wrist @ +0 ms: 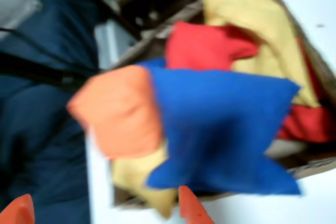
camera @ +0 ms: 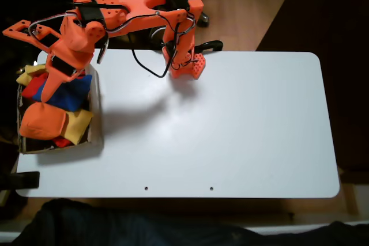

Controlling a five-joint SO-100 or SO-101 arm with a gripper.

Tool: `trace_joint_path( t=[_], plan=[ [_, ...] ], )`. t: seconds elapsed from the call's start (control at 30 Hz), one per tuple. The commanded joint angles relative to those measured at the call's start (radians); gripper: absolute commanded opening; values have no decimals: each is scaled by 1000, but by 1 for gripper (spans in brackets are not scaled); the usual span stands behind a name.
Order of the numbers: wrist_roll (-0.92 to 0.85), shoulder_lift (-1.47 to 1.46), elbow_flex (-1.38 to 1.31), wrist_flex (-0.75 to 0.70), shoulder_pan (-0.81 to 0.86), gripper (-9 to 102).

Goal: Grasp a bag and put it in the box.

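The bag lies inside the box, atop the yellow, red and orange beanbags. The gripper hangs above the box with jaws apart, empty. To finish well, lift straight up, clear of the box's wall, without snagging fabric.
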State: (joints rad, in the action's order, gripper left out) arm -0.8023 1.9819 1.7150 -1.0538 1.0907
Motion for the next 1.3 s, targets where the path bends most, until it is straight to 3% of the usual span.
trace_joint_path(
  t=[0.0, 0.97, 1.27],
  plan=[
    [26, 75, 0, 6, -20, 54],
    [298, 499, 163, 12, -285, 54],
    [601, 618, 244, 80, -368, 54]
  ],
)
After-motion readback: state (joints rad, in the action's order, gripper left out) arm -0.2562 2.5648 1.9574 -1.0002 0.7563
